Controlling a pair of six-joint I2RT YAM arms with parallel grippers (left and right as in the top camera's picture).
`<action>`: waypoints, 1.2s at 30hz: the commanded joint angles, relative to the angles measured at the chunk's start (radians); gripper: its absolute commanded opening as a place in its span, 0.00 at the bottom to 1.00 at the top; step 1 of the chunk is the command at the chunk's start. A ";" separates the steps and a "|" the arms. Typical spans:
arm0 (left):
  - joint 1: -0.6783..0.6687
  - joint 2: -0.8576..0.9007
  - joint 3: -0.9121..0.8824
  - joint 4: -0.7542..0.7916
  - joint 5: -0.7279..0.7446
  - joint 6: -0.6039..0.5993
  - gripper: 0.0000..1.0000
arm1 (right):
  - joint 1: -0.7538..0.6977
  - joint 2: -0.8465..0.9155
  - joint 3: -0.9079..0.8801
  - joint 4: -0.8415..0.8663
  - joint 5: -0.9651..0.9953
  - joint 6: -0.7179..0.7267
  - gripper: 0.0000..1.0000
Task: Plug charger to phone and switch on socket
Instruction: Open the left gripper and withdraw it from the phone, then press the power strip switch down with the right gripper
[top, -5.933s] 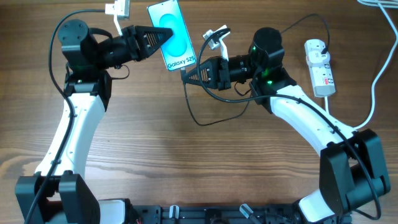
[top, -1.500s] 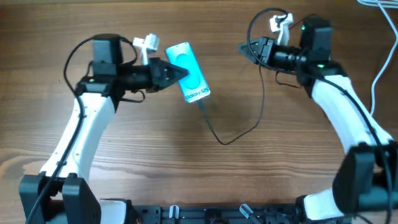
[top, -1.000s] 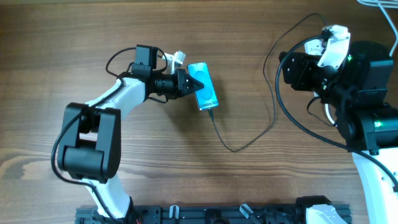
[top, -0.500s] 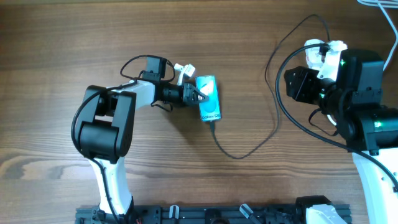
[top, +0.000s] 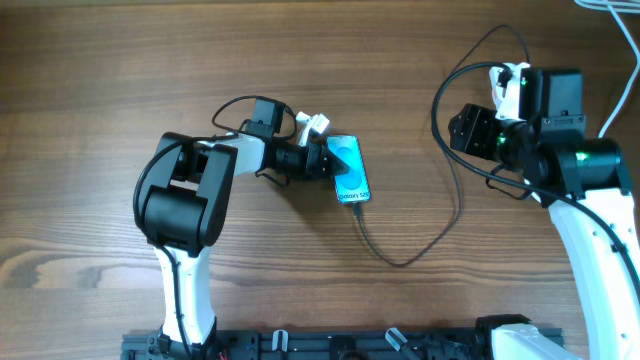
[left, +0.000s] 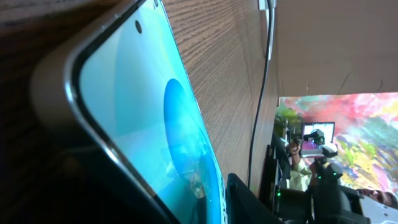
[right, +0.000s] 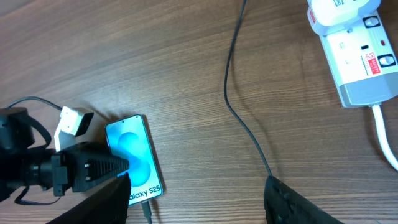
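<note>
The phone (top: 352, 172) lies flat on the wood with its cyan screen up. The charger (top: 400, 260), a thin black cable, is plugged into the phone's "Galaxy S25" end (right: 149, 186) and loops right and up past my right arm. My left gripper (top: 335, 165) straddles the phone's left edge. In the left wrist view a thin gap shows between the screen (left: 155, 112) and one finger (left: 249, 202). My right gripper (right: 199, 202) hangs open and empty high above the table. The socket (right: 364, 53) shows in the right wrist view, with a white plug (right: 339, 12) in it; my right arm hides it from overhead.
A thick white cord (right: 385, 137) leaves the socket's near end and runs off the right side. The black cable (right: 239, 118) crosses the bare wood between phone and socket. The table edge (top: 300, 335) with its black rail lies along the bottom.
My left arm has slid the phone right and toward the table's front, and its jaws have loosened. My right gripper has opened wider and moved far to the right.
</note>
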 joint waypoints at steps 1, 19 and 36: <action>0.002 0.023 0.025 -0.032 -0.086 -0.032 0.29 | 0.003 0.026 0.013 -0.003 0.018 0.015 0.71; 0.002 0.023 0.178 -0.309 -0.319 -0.020 0.29 | 0.003 0.090 0.013 -0.033 0.178 0.161 0.82; 0.300 -0.699 0.511 -1.187 -0.819 0.108 0.11 | -0.274 0.193 0.013 0.171 0.280 0.472 0.05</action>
